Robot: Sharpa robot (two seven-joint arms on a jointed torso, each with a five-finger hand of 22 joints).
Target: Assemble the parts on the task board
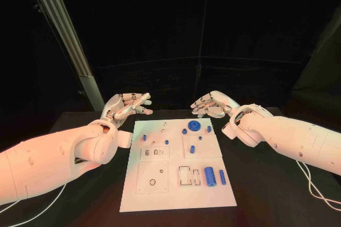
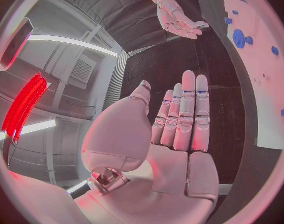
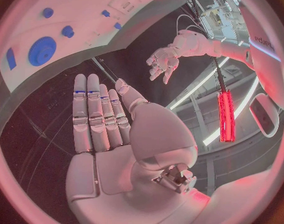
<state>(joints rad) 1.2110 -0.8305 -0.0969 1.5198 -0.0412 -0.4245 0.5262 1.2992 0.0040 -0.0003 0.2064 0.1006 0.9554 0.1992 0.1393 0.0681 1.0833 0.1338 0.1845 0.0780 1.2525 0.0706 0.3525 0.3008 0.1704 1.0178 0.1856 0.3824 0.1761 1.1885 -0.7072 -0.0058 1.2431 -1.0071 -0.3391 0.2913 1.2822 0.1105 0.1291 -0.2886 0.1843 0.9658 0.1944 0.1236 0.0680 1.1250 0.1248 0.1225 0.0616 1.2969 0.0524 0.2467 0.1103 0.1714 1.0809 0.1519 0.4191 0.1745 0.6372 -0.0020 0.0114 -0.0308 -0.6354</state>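
The white task board lies in the middle of the black table. On it are several blue parts: a round disc at the far end, small pegs, a short cylinder, and a large cylinder beside a thin rod near the front right. My left hand hovers beyond the board's far left corner, fingers stretched out, holding nothing. My right hand hovers beyond the far right corner, also empty with fingers apart. The left wrist view shows the flat palm, the right wrist view the same.
A grey metal post rises at the back left of the table. Black table surface lies free on both sides of the board. The board has empty recesses on its near left half.
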